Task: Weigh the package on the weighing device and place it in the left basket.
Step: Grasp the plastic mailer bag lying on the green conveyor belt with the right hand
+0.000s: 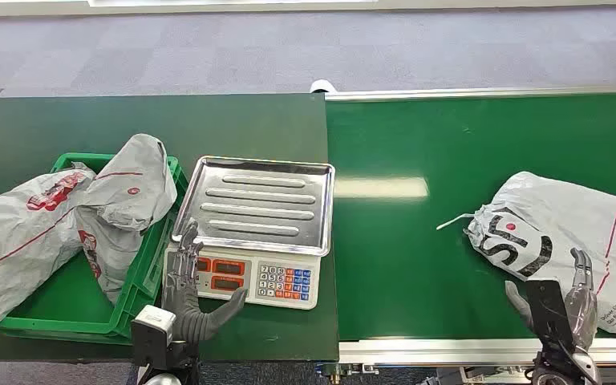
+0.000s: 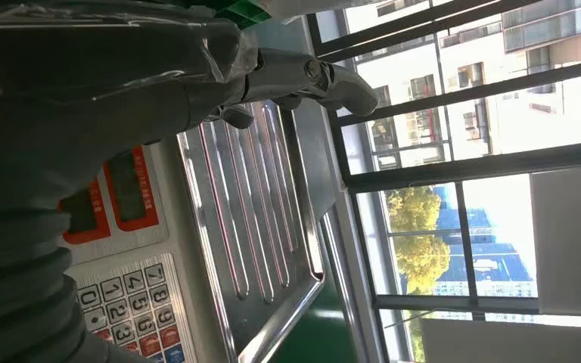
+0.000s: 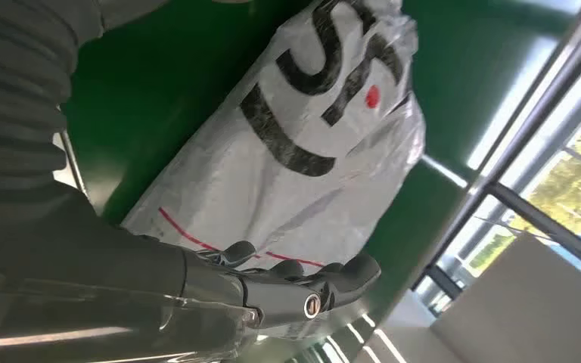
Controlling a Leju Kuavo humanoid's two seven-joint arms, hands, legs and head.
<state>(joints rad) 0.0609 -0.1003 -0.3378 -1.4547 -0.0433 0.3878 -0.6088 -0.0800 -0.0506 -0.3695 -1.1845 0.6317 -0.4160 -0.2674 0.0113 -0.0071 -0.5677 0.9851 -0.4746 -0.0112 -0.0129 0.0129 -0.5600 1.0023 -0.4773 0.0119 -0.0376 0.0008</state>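
Note:
A grey courier package (image 1: 568, 234) with black letters and red marks lies on the green conveyor belt at the right; the right wrist view shows the same package (image 3: 302, 151) close up. My right hand (image 1: 571, 298) is open at its near edge, fingers straight, holding nothing. The weighing device (image 1: 258, 227) has a bare steel tray and a keypad; its tray (image 2: 253, 219) shows in the left wrist view. My left hand (image 1: 190, 295) is open just in front of the scale's left corner. The green basket (image 1: 146, 265) at the left holds two grey packages (image 1: 64, 216).
The dark green table (image 1: 88, 128) carries basket and scale. The belt's metal frame (image 1: 449, 350) runs along the near edge. Open belt (image 1: 401, 241) lies between scale and package. Grey carpet (image 1: 289, 48) lies beyond.

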